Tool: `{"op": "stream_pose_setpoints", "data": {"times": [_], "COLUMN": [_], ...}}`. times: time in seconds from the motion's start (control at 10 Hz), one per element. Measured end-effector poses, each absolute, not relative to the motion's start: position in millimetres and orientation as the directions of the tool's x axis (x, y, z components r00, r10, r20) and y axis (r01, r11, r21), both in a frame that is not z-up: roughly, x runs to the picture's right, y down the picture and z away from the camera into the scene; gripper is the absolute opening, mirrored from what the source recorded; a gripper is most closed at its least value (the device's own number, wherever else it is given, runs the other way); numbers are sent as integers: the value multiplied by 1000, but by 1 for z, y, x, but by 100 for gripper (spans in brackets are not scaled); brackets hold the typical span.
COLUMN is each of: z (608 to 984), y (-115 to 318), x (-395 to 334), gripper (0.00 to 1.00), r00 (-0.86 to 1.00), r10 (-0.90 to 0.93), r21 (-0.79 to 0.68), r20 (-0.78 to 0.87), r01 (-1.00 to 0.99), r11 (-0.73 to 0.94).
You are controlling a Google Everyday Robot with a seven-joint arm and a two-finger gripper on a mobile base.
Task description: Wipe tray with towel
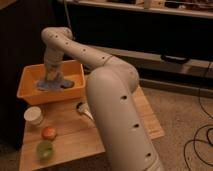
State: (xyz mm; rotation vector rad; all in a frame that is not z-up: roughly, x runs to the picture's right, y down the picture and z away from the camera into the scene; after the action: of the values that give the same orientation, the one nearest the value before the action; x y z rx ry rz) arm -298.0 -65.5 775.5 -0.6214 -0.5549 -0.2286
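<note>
Above the orange tray (34, 96), far left on the wooden table (70, 133), my gripper (51, 76) meets the crumpled blue towel (63, 84); its grip I cannot tell.

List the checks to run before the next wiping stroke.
1. Towel inside the tray: no, it is at the gripper, above the tray.
2. End effector down in the tray: no, it is above the tray, with the towel.
3. Tray resting on the table: ok, at the far left corner.
4. White cup, round orange object and green object outside the tray: ok, all on the table in front of it.
5. Towel secured to the end effector: cannot tell.
</note>
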Motion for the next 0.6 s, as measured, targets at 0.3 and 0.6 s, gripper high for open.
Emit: {"op": "stream_pose_setpoints", "data": {"times": [0.3, 0.6], "z": [772, 780], "y": [-57, -66], "x": [-245, -210], "gripper": [0, 0], "r00": [874, 916], "r10": [-17, 20], "r21": [-525, -549], "r20": [485, 401], "r01": [307, 223], "r11": [794, 806]}}
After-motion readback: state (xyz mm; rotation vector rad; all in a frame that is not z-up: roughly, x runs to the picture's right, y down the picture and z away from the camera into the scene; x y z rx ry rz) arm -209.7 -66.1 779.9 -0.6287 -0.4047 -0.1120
